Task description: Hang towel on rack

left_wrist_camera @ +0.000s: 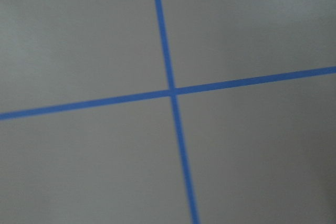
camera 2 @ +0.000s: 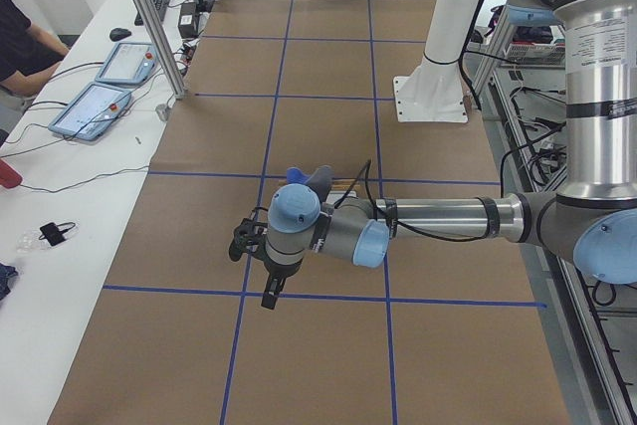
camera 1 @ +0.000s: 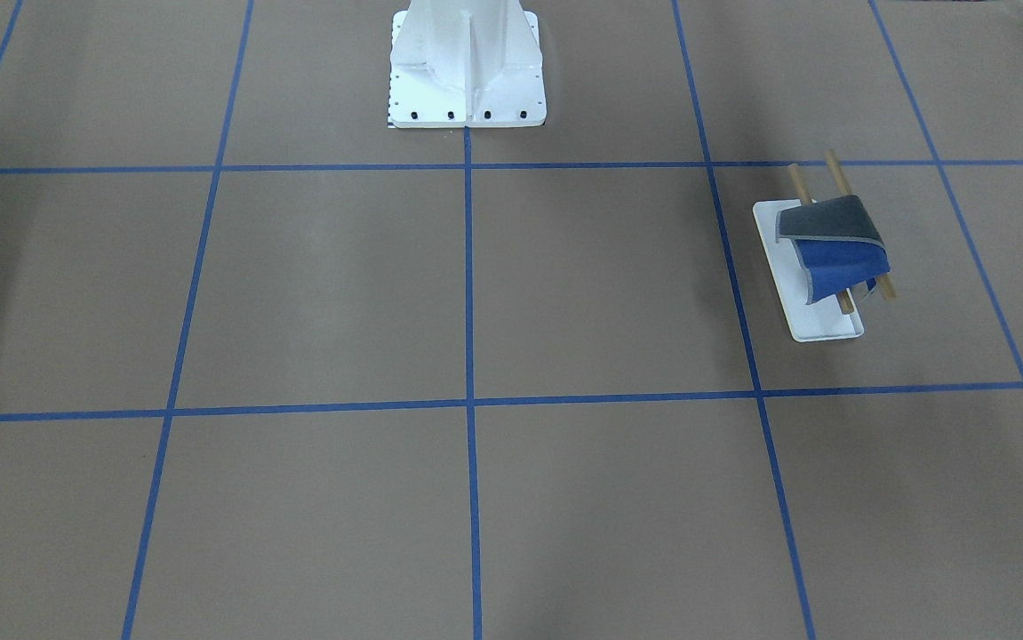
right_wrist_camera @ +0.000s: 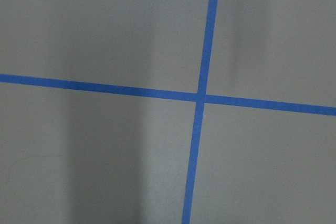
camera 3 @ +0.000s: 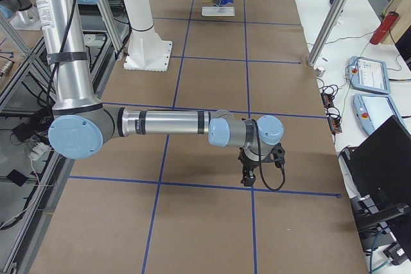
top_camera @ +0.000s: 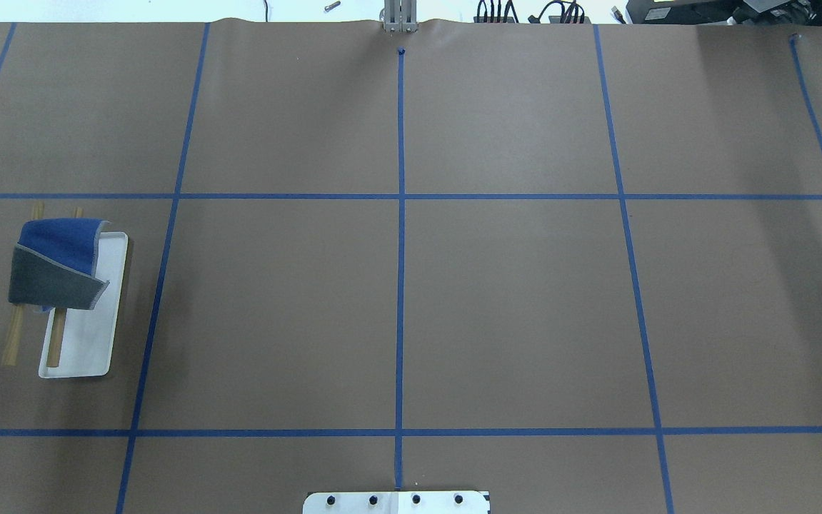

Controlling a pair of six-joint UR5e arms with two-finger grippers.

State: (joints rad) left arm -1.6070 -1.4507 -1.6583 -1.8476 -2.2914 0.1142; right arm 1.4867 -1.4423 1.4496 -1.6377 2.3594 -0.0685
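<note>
Brown paper covers the bench (top_camera: 510, 300), marked into large squares by blue tape lines (top_camera: 401, 285), and a white bolted pedestal (camera 1: 467, 62) stands at the robot's edge. On the robot's left side of the bench sits the rack (top_camera: 86, 343), its flat white tray base resting on the paper with two tan wooden rods (top_camera: 14, 343) running parallel above it. The towel (top_camera: 53, 275) is draped across both rods, towards their ends farther from the robot. Its dark grey face lies on top and its bright blue face shows where the cloth folds and hangs down. The bare near parts of the rods stick out from under it.

The left gripper (camera 2: 269, 296) shows only in the side view from the robot's left. It points down over the bench near a tape crossing, with nothing seen in it. It is wide open. The right gripper (camera 3: 249, 181) shows in both side views, just its fingertips at the top edge of the left one. It points down close to a tape line, well apart from the rack at the far end, and it is wide open too. Both wrist cameras show only brown paper and crossing tape.
</note>
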